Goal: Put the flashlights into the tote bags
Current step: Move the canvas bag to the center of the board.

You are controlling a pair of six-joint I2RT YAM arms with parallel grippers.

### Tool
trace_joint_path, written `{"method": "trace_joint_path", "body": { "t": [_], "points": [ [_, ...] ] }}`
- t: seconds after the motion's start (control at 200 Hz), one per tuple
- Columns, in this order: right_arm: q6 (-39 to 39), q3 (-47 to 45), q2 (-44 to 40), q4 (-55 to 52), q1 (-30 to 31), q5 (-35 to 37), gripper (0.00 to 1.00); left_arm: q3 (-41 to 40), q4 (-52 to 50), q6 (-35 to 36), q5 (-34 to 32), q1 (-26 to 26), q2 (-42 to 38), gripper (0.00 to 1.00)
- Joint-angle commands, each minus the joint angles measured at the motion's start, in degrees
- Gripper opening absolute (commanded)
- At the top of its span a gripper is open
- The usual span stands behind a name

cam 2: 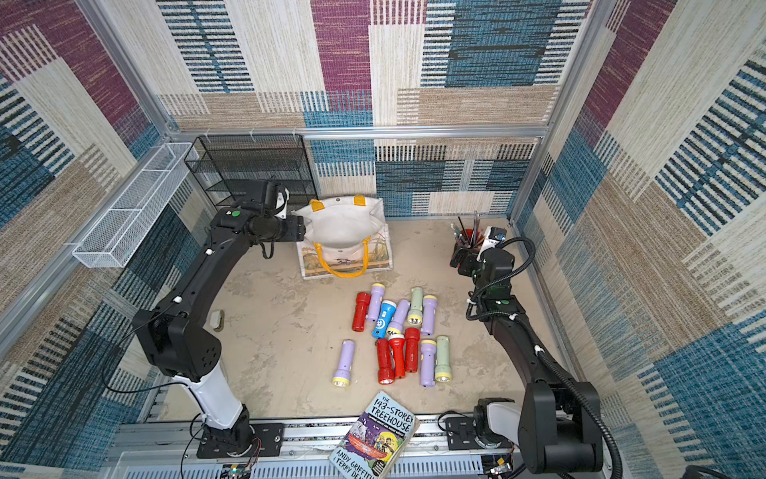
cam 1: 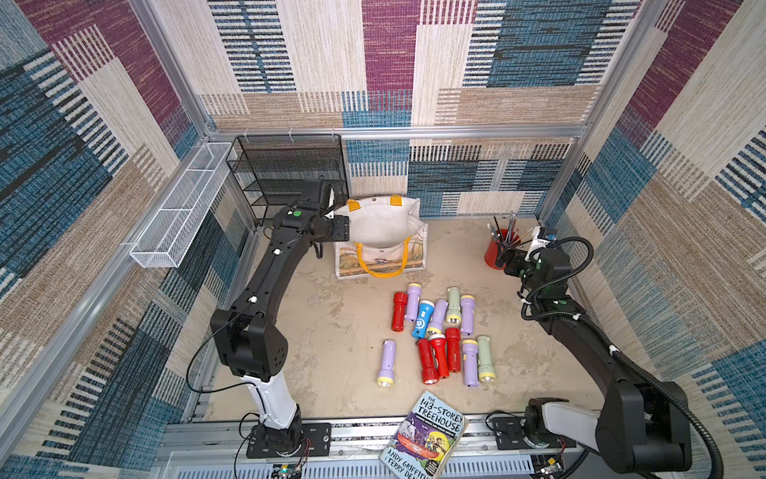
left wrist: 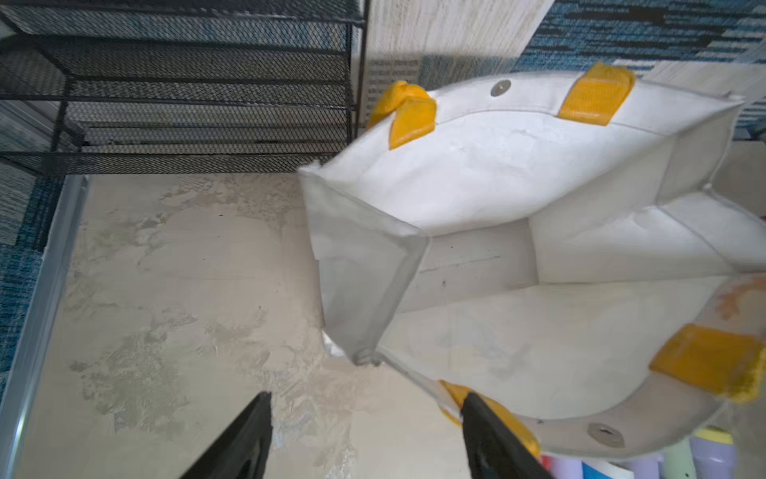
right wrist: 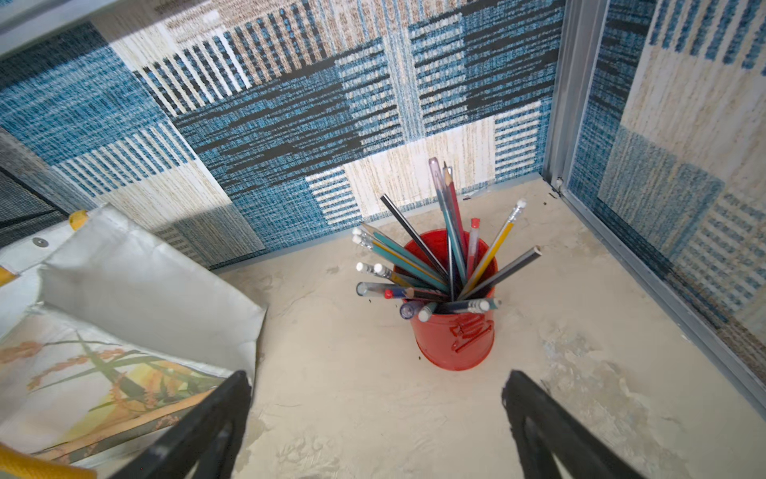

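Left arm: elbow raised, forearm stretched toward the back, wrist angled down at the left end of the tote bag (cam 1: 381, 232). Left claw (left wrist: 367, 396): spread, nothing between the jaws, one finger (left wrist: 489, 439) right by the bag's near rim and a yellow handle; touching or not, cannot tell. Right arm: extended to the back right corner, wrist tilted down at the red cup (right wrist: 454, 340) of pencils. Right claw (right wrist: 377, 375): spread wide, empty, short of the cup. Bag upright, mouth open, at the back of the counter (cam 1: 331, 331), beside the black mesh rack (cam 1: 290, 178). Flashlights (cam 1: 437, 315) in a loose cluster mid-counter, in front of the bag, well apart from both claws.
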Motion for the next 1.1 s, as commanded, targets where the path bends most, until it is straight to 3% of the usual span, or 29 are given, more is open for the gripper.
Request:
{"method": "trace_joint_path", "body": {
  "t": [0.0,0.26,0.526,0.671,0.836,0.911,1.092],
  "points": [
    [1.04,1.24,-0.07,-2.32,0.38,-2.25,0.96,5.04,-5.03,0.61,1.8,-1.13,3.52,0.73],
    [2.31,1.09,-1.29,-3.32,1.68,-5.88,0.94,16.67,-10.11,1.26,-2.62,-2.59,13.32,0.69],
    [1.94,2.54,-0.46,-4.2,4.12,-8.76,0.9,20.66,-11.61,3.99,-5.2,-2.67,17.1,0.54],
    [1.42,3.91,0.23,-4.07,6.75,-8.63,0.88,21.57,-12.33,4.93,-6.42,-2.59,18.59,0.17],
    [-0.6,7.19,2.75,-3.54,12.54,-8.14,0.88,20.02,-13.07,1.64,-11.56,-2.59,17.23,0.0],
    [-1.39,9.4,4.33,-3.27,15.18,-7.68,0.87,18.57,-13.13,-0.31,-13.37,-2.59,15.74,0.0],
    [1.77,15.97,9.18,0.88,20.99,-13.88,0.86,13.05,-13.11,-7.5,-16.65,-2.18,11.06,0.0]
  ]
}}
